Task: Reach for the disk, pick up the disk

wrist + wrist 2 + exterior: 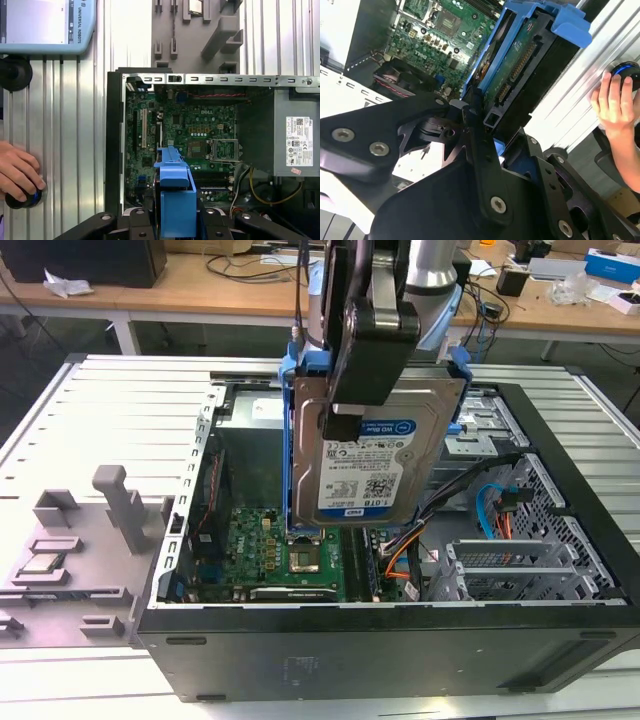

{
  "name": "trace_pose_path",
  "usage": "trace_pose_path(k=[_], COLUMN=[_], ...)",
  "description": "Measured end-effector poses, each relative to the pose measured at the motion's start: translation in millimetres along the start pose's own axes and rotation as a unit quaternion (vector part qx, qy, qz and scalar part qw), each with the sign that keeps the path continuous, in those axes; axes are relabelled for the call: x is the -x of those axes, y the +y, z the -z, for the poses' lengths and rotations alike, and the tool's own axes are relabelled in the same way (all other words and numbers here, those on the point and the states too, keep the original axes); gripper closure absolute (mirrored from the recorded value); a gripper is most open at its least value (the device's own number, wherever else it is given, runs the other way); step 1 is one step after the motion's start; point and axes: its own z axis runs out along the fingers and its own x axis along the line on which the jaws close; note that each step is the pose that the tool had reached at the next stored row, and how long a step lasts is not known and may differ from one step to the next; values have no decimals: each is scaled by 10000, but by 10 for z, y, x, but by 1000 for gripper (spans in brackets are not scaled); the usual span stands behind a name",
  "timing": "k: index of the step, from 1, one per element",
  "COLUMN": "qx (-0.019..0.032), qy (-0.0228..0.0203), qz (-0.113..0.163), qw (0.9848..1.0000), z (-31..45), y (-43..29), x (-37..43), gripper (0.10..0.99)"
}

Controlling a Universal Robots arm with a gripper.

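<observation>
You had the disk clamped upright in the closed gripper, raised above the open case and its motherboard; a straight, level lift suited it best, since cables lay near and a hand rested beside the case.

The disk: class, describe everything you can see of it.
The disk is a flat silver metal drive with a white-and-blue label and blue plastic rails on both edges. It hangs upright above the open computer case, clear of the motherboard, clamped at its upper part by the black tool.
</observation>
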Motion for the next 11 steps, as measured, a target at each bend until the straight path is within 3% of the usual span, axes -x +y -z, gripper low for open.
trace_pose_path(k=[11], qx=[0], qy=[0], qz=[0], qw=[10000], z=[-6], y=[-3], x=[-242], gripper=[718])
